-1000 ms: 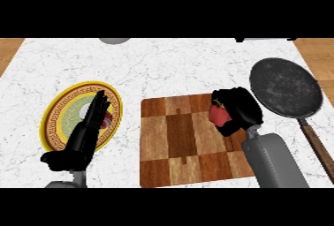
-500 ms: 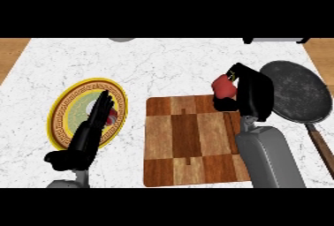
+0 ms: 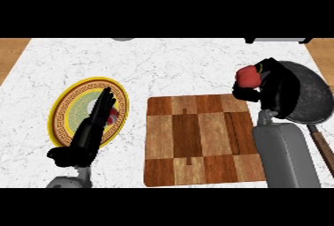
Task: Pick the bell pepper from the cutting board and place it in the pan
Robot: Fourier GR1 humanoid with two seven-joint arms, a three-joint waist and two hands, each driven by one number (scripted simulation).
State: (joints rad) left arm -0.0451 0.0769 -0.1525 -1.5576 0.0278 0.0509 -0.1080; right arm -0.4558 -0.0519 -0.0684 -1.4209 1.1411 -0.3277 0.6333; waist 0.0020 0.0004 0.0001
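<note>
Bell pepper (image 3: 247,76) off the cutting board (image 3: 195,145), gripped in curled right hand (image 3: 271,86) just left of the pan (image 3: 306,95). Release into the pan not yet done. Left hand (image 3: 91,128) open over the plate (image 3: 62,115).

pan (image 3: 312,95) partly behind right robot hand (image 3: 274,86) — handle cut off at edge

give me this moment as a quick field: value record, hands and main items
right hand: curled round the bell pepper, off the board, beside the pan's left rim
left hand: open, fingers straight, over the plate
cutting board: nothing on it
pan: dark, at counter's right, pepper not inside yet
</note>
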